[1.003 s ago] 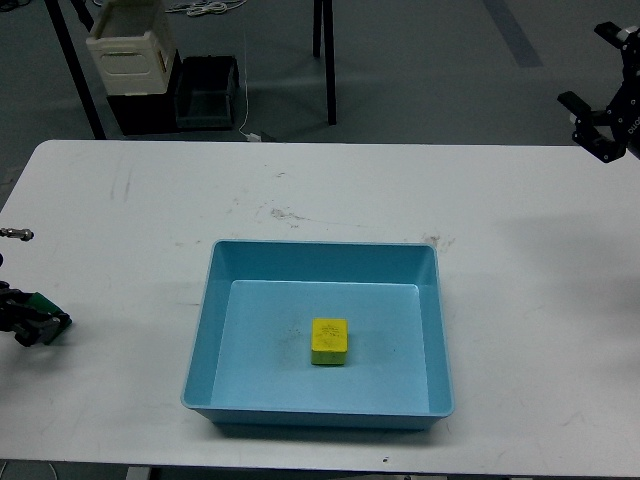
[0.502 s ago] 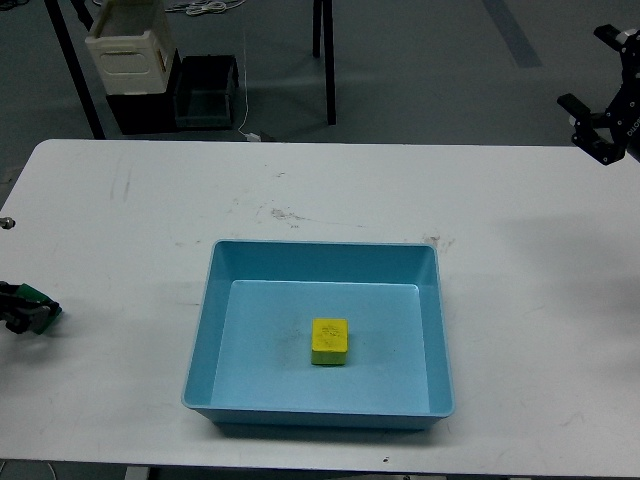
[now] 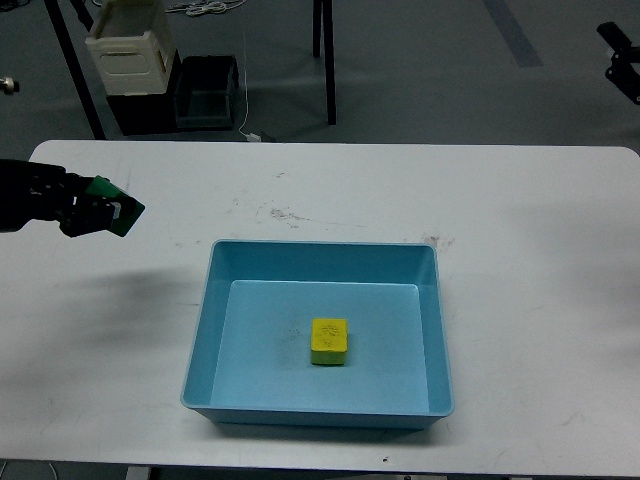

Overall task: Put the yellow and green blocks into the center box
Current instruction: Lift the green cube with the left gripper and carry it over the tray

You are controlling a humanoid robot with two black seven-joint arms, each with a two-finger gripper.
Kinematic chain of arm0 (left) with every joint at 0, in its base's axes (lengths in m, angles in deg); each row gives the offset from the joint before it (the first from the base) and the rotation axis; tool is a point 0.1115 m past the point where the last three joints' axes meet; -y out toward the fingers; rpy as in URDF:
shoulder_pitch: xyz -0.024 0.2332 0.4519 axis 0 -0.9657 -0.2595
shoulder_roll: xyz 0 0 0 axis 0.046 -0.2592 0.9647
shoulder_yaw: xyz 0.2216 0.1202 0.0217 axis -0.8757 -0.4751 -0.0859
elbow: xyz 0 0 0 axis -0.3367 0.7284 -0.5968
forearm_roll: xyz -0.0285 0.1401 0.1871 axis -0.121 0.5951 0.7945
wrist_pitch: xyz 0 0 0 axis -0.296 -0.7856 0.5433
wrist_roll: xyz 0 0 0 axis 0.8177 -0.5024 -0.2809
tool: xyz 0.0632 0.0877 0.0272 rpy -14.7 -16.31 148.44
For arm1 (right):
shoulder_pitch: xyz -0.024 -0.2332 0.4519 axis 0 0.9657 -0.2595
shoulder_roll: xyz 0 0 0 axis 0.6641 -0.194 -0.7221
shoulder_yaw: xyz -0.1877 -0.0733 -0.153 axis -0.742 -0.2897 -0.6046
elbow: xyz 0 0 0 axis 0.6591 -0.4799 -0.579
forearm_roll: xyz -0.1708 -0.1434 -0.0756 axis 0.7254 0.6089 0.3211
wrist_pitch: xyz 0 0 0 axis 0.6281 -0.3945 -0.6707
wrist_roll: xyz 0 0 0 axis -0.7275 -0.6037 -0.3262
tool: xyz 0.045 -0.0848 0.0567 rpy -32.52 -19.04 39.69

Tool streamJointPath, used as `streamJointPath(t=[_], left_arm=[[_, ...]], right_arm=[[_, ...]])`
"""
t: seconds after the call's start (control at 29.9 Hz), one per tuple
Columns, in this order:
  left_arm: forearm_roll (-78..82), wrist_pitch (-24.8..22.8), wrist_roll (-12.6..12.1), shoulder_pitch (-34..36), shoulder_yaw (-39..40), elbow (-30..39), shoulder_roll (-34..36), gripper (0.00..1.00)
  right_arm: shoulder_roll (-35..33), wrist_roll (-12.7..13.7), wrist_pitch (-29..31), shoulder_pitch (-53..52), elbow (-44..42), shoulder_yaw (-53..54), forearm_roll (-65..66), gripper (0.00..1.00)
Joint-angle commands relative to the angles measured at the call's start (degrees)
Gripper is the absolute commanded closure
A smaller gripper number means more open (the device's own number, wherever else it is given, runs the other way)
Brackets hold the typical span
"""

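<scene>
Over on the left, the left gripper (image 3: 98, 208) hung above the table, its dark fingers clamped on the green block (image 3: 112, 209), a small hard-edged cube held off the surface and well apart from the box. The white table (image 3: 520, 300) was smooth, with faint scuffs and smudges. Beyond it lay grey floor, black legs and a cream crate (image 3: 128, 48). The blue box (image 3: 320, 335), glossy plastic with rounded corners, sat mid-table with the yellow block (image 3: 329, 341) resting on its floor. Far right, the right gripper (image 3: 622, 60) barely showed at the edge; I could not tell its state.
</scene>
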Motion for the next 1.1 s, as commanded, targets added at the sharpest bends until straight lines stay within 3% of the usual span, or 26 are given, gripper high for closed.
streamJointPath(t=[0.0, 0.1, 0.37, 1.07], left_arm=[[0.07, -3.92, -0.01, 1.75, 0.04, 1.37, -2.86, 0.71], [0.42, -6.18, -0.01, 2.01, -0.05, 1.37, -7.60, 0.71], [6.57, -6.18, -0.01, 3.95, -0.14, 0.93, -17.19, 0.72], [16.41, -6.18, -0.01, 5.44, -5.14, -1.43, -32.48, 0.68]], right_arm=[[-1.22, 0.00, -0.01, 0.01, -2.20, 1.13, 0.00, 0.00], [-1.40, 0.00, -0.01, 0.01, -4.74, 1.22, 0.00, 0.00], [-1.40, 0.00, -0.01, 0.53, -6.42, 1.05, 0.00, 0.00], [-0.09, 0.00, 0.07, 1.94, -6.51, 0.96, 0.00, 0.00]])
